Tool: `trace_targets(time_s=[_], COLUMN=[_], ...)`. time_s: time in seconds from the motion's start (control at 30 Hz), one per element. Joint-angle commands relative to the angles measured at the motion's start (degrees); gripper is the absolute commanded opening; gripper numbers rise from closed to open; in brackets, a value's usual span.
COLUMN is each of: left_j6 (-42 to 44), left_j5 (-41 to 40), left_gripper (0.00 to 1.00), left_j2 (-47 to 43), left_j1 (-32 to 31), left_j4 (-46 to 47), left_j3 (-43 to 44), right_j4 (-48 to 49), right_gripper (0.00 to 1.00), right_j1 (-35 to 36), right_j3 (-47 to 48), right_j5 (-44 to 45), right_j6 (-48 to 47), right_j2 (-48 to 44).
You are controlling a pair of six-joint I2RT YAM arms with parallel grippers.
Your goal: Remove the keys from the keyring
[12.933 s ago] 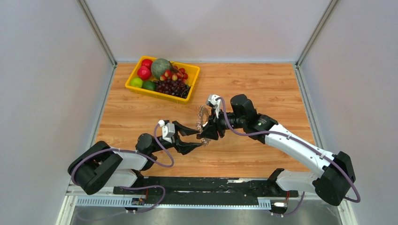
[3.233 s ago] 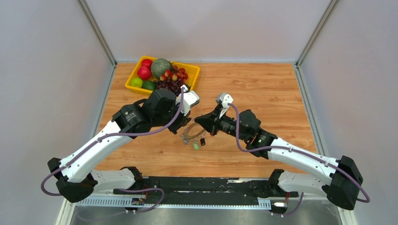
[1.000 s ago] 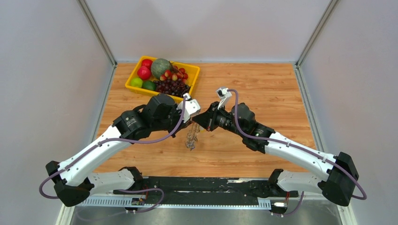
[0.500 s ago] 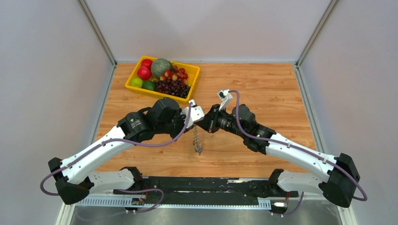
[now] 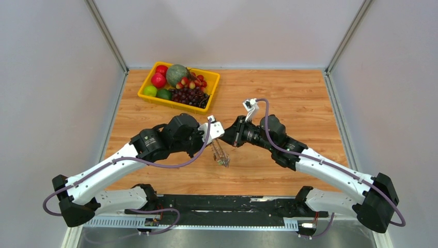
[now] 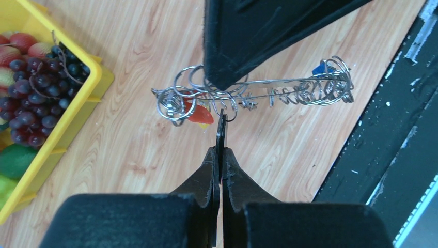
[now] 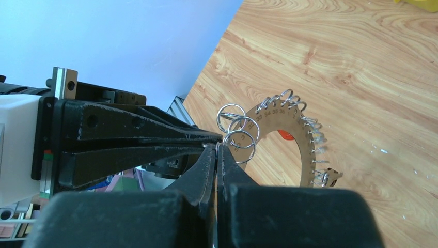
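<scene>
Keys (image 6: 199, 114) with red and yellow heads hang under the keyring (image 7: 306, 155), and a blue head shows at its other end in the left wrist view. Most of the others are lost among the wire loops. The keyring is a flat silvery arc stamped with numbers, its outer edge lined with small wire loops and a few split rings. It is held up over the front middle of the tabletop (image 5: 289, 93). It is edge-on to the left wrist camera and hangs at a slant in the top view. Whether its low end touches the wood I cannot tell.

The left fingers (image 6: 204, 178) are clenched on a thin black piece seen edge-on. It looks like the black head of one of the keys, hooked to a small loop on the ring. The right fingers (image 7: 201, 168) are pressed together too, their tips pinching the keyring at the cluster of split rings, just beside the left tips. The two pairs of tips meet almost nose to nose, the left arm (image 5: 111, 168) reaching in from the left and the right arm (image 5: 325, 168) from the right.

Well apart, at the far left corner, stands a yellow tray (image 5: 173, 105) with dark grapes (image 5: 191, 95), a green melon (image 5: 176, 74), red fruit (image 5: 159, 79) and small green fruit (image 5: 164, 94).
</scene>
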Motion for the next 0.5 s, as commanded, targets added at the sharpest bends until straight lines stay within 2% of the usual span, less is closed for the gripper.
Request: trace_targets(time_s=[0.0, 0.33, 0.37, 0.47], left_j6=[-0.8, -3.2, -3.1, -2.5], left_j5=[-5.1, -7.6, -7.6, -6.6], left_gripper=[0.00, 0.00, 0.00, 0.00], left_j2=[-1.2, -0.6, -0.9, -1.2], left_j1=[-0.3, -0.2, -0.2, -0.2], left_j4=[-0.8, 0.8, 1.0, 1.3], left_j3=[-0.7, -0.3, 0.0, 2.2], right_j4=[5.8, 4.7, 4.6, 4.1], right_gripper=[0.00, 0.00, 0.04, 0.27], right_j1=[-1.0, -1.7, -1.7, -1.7], right_j3=[0.2, -0.3, -0.4, -0.7], right_j5=[-1.8, -5.4, -6.1, -8.5], right_j6=[1.8, -1.4, -2.1, -5.2], right_j2=[-3.2, -4.7, -4.2, -3.6])
